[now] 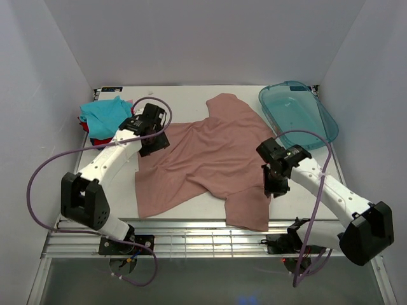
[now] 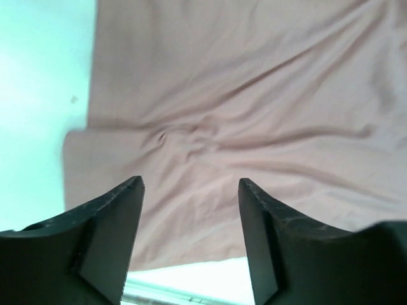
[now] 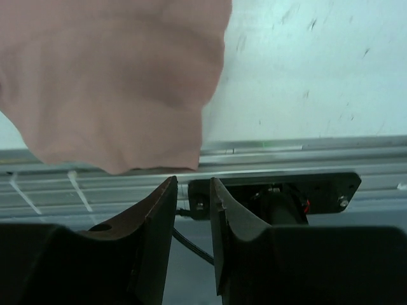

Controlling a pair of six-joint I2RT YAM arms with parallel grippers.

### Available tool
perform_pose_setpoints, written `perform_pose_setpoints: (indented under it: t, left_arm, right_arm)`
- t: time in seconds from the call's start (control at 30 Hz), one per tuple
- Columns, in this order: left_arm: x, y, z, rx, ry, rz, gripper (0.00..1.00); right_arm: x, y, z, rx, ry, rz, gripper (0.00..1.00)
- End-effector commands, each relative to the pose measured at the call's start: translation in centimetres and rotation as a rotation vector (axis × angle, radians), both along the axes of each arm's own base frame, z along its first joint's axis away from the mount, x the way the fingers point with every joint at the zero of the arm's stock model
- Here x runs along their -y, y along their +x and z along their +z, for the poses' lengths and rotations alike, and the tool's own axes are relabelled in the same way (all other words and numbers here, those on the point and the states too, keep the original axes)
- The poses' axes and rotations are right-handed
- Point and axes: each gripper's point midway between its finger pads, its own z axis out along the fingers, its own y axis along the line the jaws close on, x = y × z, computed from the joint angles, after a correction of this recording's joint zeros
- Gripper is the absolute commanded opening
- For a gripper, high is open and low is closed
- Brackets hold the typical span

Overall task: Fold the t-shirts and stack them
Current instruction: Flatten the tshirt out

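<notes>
The large dusty-pink t-shirt (image 1: 210,159) lies spread and wrinkled across the middle of the table, back side up, with no print showing. It also shows in the left wrist view (image 2: 241,95) and the right wrist view (image 3: 114,76). A folded teal shirt (image 1: 105,113) tops a pile at the back left, with red (image 1: 84,127) and dark cloth (image 1: 100,140) under it. My left gripper (image 1: 154,145) (image 2: 191,184) is open and empty over the pink shirt's left part. My right gripper (image 1: 276,187) (image 3: 193,181) hangs empty beside the shirt's right front flap, jaws only a little apart.
A translucent blue-green plastic tray (image 1: 299,111) stands at the back right. White walls close in the table on three sides. The metal rail (image 1: 191,238) runs along the front edge, with the right arm's base mount (image 3: 273,197) just past it.
</notes>
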Motion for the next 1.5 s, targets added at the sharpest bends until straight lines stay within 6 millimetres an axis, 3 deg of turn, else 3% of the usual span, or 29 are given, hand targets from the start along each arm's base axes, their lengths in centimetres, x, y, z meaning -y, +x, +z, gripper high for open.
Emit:
perform_pose_setpoints:
  t: [0.0, 0.1, 0.27, 0.6, 0.83, 1.0, 1.2, 1.37, 1.47]
  left_arm:
    - [-1.4, -6.9, -2.8, -0.177, -0.015, 0.071, 0.74]
    - [-1.9, -9.2, -3.7, -0.2, -0.026, 0.123, 0.74]
    - [-4.7, -13.3, -4.8, -0.247, 0.059, 0.213, 0.74]
    - [-5.3, -21.9, -9.8, -0.411, 0.054, 0.33, 0.7]
    - [-5.3, -21.6, -10.2, -0.343, 0.048, 0.406, 0.67]
    - [-5.7, -20.1, -10.1, -0.275, 0.078, 0.456, 0.67]
    - [-5.7, -20.5, -12.0, -0.319, 0.136, 0.464, 0.67]
    - [-4.9, -21.1, -14.3, -0.339, 0.079, 0.456, 0.66]
    - [-5.0, -21.6, -15.4, -0.351, 0.073, 0.458, 0.63]
  right_arm:
    - [0.9, -4.5, -1.2, -0.091, -0.043, -0.077, 0.34]
    - [0.4, -5.9, -1.7, -0.097, -0.03, -0.081, 0.35]
    - [-0.3, -6.7, -2.2, -0.103, -0.016, -0.058, 0.36]
    - [-2.4, -7.0, -2.5, -0.098, -0.012, 0.03, 0.36]
    - [-4.1, -7.5, -2.1, -0.086, 0.016, 0.061, 0.36]
    - [-4.8, -8.0, -1.5, -0.071, 0.043, 0.051, 0.36]
    - [-4.7, -8.4, -0.4, -0.047, 0.053, 0.035, 0.36]
    - [-4.6, -8.4, 0.7, -0.021, 0.075, 0.005, 0.36]
    - [-3.9, -8.6, 0.2, -0.025, 0.049, -0.009, 0.36]
